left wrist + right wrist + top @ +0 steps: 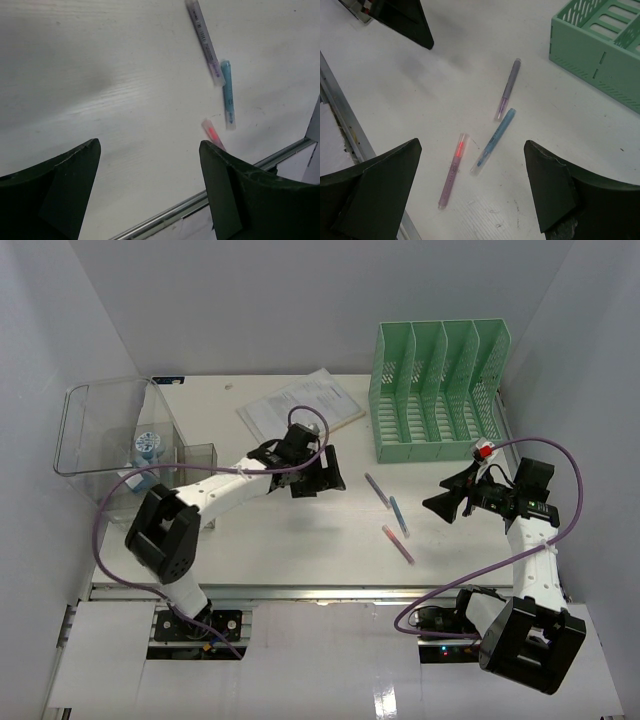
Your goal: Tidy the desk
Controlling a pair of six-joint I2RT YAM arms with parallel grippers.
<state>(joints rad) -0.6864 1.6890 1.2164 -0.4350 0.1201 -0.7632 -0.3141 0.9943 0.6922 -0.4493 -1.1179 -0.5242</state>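
With the right gripper [471,144] gaping wide above the translucent blue plastic pen [494,141] lying mid-frame on the large flat white desk [410,85]: ideally aligning jaws across its barrel, lowering straight, closing gently.

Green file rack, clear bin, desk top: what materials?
Green file rack: looks like moulded plastic, matte, uniform mint, slotted walls. Clear bin: likely hard plastic, glossy, contents show through. Desk: white, faint grain lines, probably laminate; unconfirmed.
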